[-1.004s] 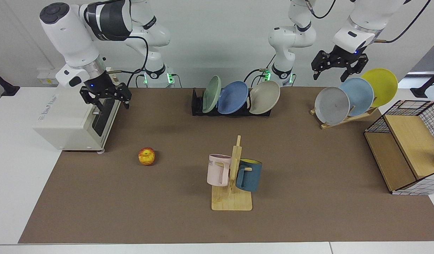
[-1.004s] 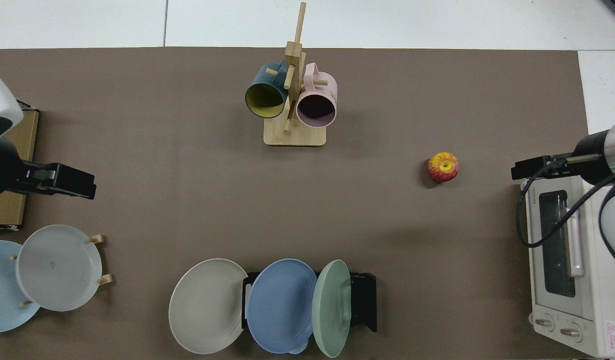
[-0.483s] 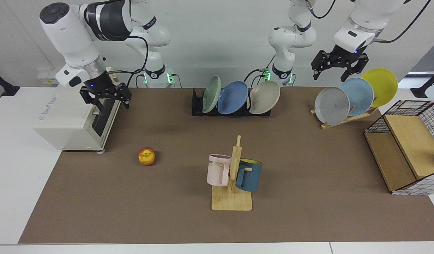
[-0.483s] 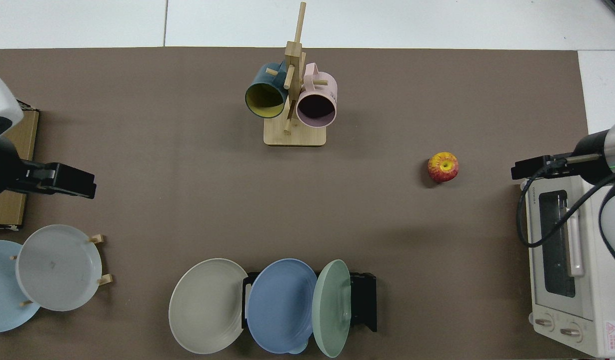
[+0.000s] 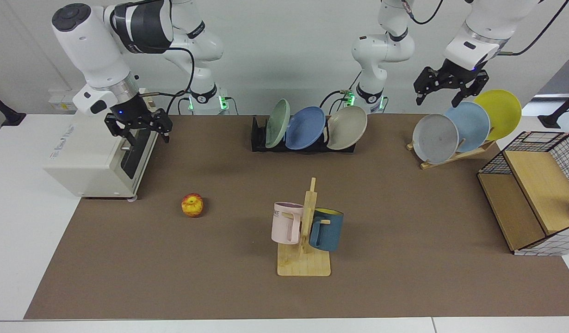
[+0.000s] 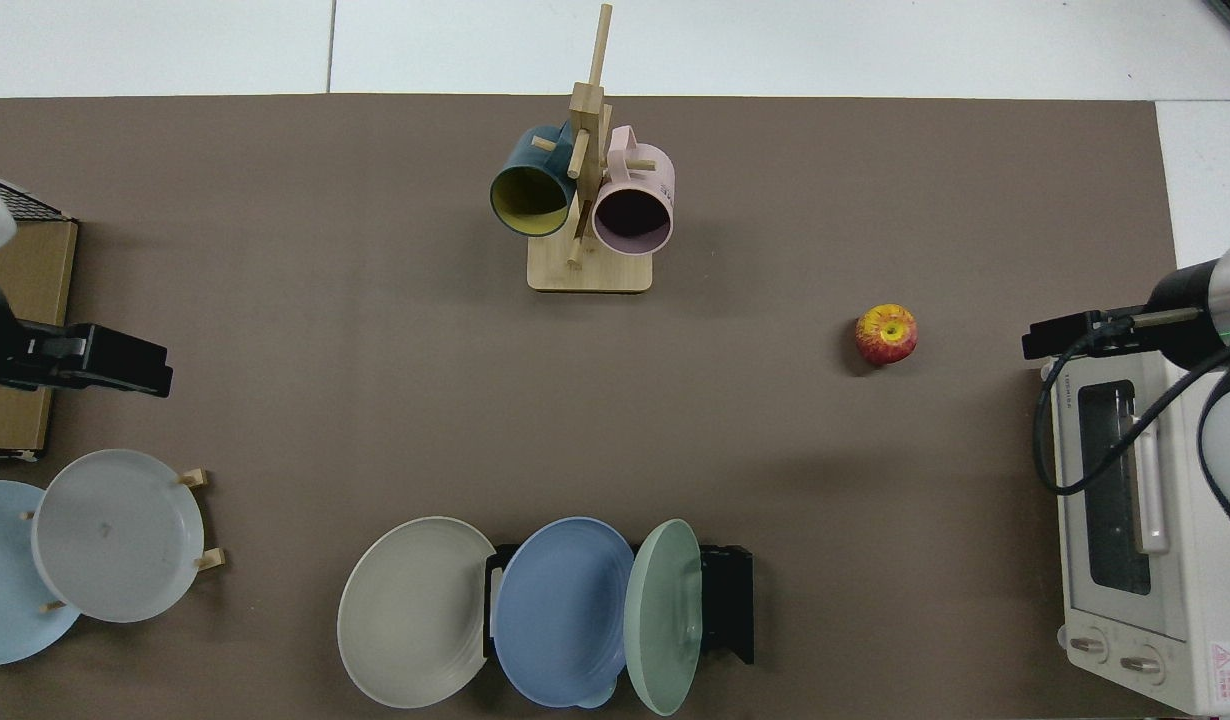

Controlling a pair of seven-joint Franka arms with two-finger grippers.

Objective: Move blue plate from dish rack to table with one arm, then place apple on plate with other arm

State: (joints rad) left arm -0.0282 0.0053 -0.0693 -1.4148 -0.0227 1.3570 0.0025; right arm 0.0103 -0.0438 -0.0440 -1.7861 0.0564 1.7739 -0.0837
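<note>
Nothing's really started yet. The blue plate (image 5: 305,127) is sitting in the middle slot of the black rack (image 5: 259,138), leaning between a green plate (image 5: 277,123) and a beige one (image 5: 347,127). The apple (image 5: 192,205) is lying on the table (image 5: 405,208), well away from the rack.

The left pincer (image 5: 445,89) is hanging open and empty above the wooden rack (image 5: 451,157), nowhere near the blue plate. The right pincer (image 5: 139,126) is waiting open over the toaster oven (image 5: 88,157), near the apple.

So I'd say we're looking at step one, the plate pickup. The left arm seems the likely one for it: it needs to be swinging over to the black rack, pinching the plate's top rim and lifting it clear of its neighbours.
</note>
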